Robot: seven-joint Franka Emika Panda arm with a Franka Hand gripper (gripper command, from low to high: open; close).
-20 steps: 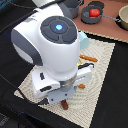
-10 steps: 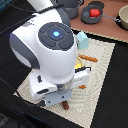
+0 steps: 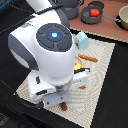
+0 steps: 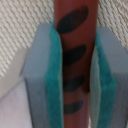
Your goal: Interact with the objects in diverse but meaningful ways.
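In the wrist view a thin brown sausage (image 4: 75,55) with dark grill marks runs between the two teal pads (image 4: 52,85) of my gripper (image 4: 76,80), which is shut on it. In the exterior view the gripper (image 3: 62,101) is low over the near end of the woven mat (image 3: 102,75), with the sausage's end (image 3: 64,106) poking out below it. Beside the arm at the mat's far end stands the pale blue carton (image 3: 83,40). Part of something yellow peeks out from behind the arm. The red tomato (image 3: 93,12) lies in a grey pot (image 3: 92,18).
An orange-brown stick (image 3: 88,58) lies on the mat near the carton. More grey pots (image 3: 73,6) stand at the back on the brown board, and a beige bowl (image 3: 123,16) sits at the exterior view's right. The arm's white body hides much of the mat.
The arm's head has dropped lower in the exterior view and drifted slightly to its left, mostly in the first half second. The carton and tomato have stayed put.
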